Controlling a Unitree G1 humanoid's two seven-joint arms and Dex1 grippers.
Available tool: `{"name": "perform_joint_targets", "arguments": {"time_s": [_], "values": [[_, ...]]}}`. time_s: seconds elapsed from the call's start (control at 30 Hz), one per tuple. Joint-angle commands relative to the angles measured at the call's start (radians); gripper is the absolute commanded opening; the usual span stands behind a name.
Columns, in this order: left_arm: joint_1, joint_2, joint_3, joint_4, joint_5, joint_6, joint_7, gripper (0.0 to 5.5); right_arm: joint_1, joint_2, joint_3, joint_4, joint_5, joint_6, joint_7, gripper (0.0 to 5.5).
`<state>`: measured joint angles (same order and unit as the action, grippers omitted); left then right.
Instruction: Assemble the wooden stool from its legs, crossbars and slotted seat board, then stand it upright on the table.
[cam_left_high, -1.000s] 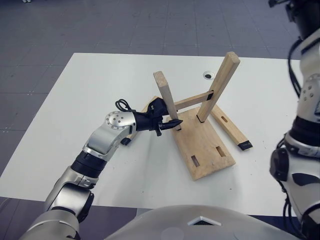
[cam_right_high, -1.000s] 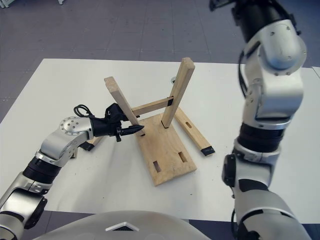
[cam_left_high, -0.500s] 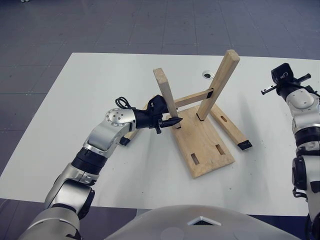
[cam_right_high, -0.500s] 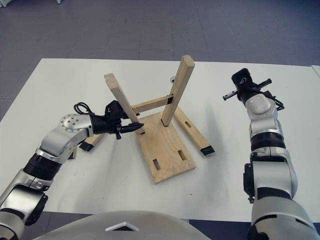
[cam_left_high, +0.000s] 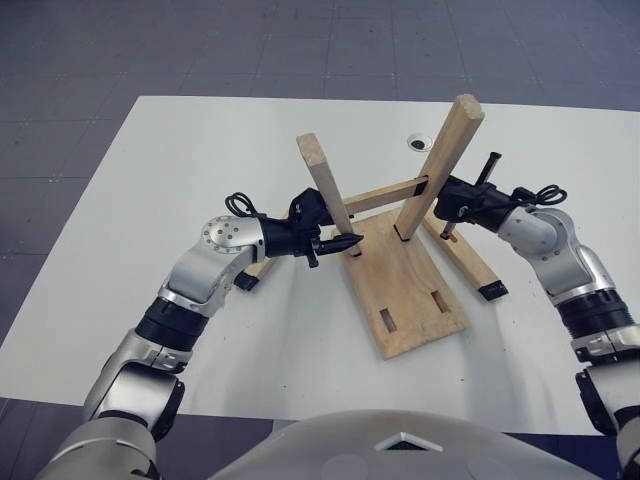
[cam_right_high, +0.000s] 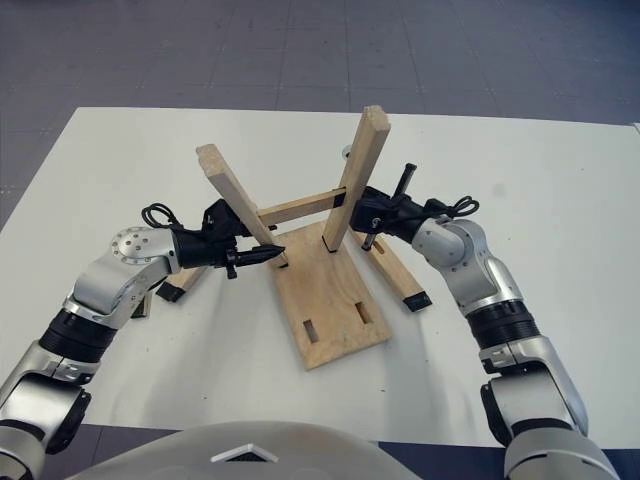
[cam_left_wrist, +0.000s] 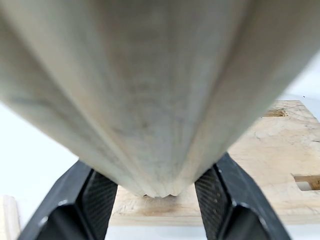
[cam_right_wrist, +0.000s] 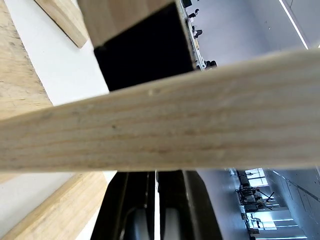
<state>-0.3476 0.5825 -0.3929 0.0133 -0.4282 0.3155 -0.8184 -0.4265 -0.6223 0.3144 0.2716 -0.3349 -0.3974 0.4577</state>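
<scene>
The slotted seat board (cam_left_high: 405, 285) lies flat on the white table (cam_left_high: 200, 160). Two legs stand in it: the left leg (cam_left_high: 325, 190) leans outward and the right leg (cam_left_high: 440, 165) rises taller. A crossbar (cam_left_high: 385, 198) joins them. My left gripper (cam_left_high: 343, 243) is shut on the left leg near its base, and its fingers (cam_left_wrist: 97, 192) press both sides of the wood (cam_left_wrist: 150, 90). My right gripper (cam_left_high: 443, 207) is against the right leg (cam_right_wrist: 160, 120) at the height of the crossbar's black end (cam_right_wrist: 145, 50).
A loose leg (cam_left_high: 460, 255) with a black end cap lies on the table just right of the board, under my right arm. Another loose piece (cam_right_high: 185, 282) lies under my left forearm. A round cable hole (cam_left_high: 417, 144) sits behind the stool.
My right arm has swung down from high at the right edge and come in against the right leg. The left gripper keeps its hold and the left leg's top has tipped slightly further left.
</scene>
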Motion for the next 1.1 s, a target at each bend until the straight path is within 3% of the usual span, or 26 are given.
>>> {"name": "perform_joint_targets", "arguments": {"time_s": [0.03,0.23,0.37,0.43,0.5,0.6,0.7,0.87,1.0,1.1], "values": [[0.114,0.041,-0.112,0.136,0.194,0.173,0.081,2.05,-0.089,-0.052,-0.030,0.186,-0.083,-0.013,-0.076,0.10],[0.121,0.043,-0.115,0.127,0.189,0.170,0.090,2.05,-0.196,-0.121,-0.061,0.535,-0.125,-0.053,-0.200,0.10],[0.124,0.047,-0.119,0.126,0.190,0.166,0.086,2.05,-0.268,-0.069,-0.032,0.579,-0.146,-0.093,-0.214,0.10],[0.124,0.050,-0.121,0.125,0.192,0.166,0.082,2.05,-0.241,0.016,0.005,0.399,-0.098,-0.101,-0.131,0.10],[0.120,0.050,-0.125,0.124,0.195,0.166,0.081,2.05,-0.141,0.117,0.085,0.046,0.014,-0.033,0.002,0.10],[0.110,0.054,-0.130,0.116,0.196,0.171,0.073,2.05,-0.065,0.243,0.203,-0.574,0.266,0.276,0.103,0.10],[0.122,0.058,-0.131,0.110,0.189,0.169,0.080,2.05,-0.122,0.251,0.132,-0.671,0.326,0.429,0.114,0.10],[0.112,0.042,-0.133,0.115,0.198,0.164,0.082,2.05,-0.061,0.114,0.026,-0.447,0.198,0.407,0.104,0.10],[0.088,0.047,-0.155,0.122,0.223,0.147,0.082,2.05,-0.046,-0.004,-0.137,-0.277,0.133,0.482,0.037,0.10],[0.073,0.054,-0.180,0.121,0.238,0.152,0.088,2.05,-0.090,0.008,-0.277,-0.252,0.170,0.582,-0.043,0.10]]}}
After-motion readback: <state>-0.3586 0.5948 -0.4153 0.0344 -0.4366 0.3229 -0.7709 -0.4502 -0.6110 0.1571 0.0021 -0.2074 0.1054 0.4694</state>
